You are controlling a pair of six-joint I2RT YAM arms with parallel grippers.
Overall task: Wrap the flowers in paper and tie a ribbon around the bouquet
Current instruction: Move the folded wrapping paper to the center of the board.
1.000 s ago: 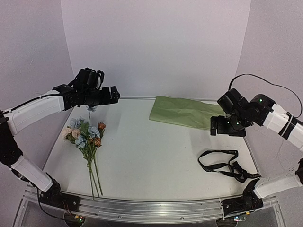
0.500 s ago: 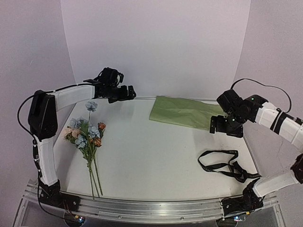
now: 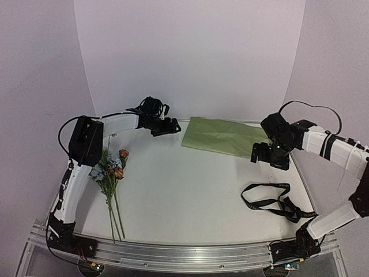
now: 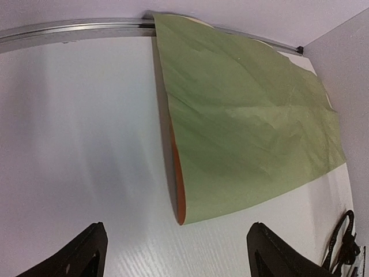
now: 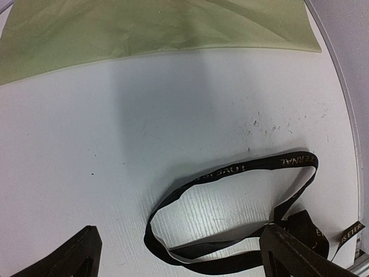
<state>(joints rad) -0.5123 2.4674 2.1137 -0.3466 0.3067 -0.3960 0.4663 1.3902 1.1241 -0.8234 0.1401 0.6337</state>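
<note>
At the far edge of the table, our left gripper (image 3: 165,126) now hovers just beside the left corner of the paper (image 3: 225,136). A second ago it hung over the far-left corner, above the flowers (image 3: 109,168). Over that second the left arm has swung rightward along the back rail. The right gripper (image 3: 268,156) has moved only a little, edging left toward the paper's right end.

We read this as both arms closing in on the sheet from either side. The flowers are being left for later, so the wrapping itself has not begun.

The left arm is stretched long and low toward the far side, with its forearm lying almost level. The right arm bends in from the right with its wrist tipped down over the table. Both sets of jaws stand wide apart and hold nothing.

The paper lies flat at the far side, right of centre, its left edge curling up to show the orange-brown reverse. The flowers rest at the left, heads far and stems pointing near. The ribbon (image 5: 230,216) lies in a loose loop at the near right, well apart from both.
</note>
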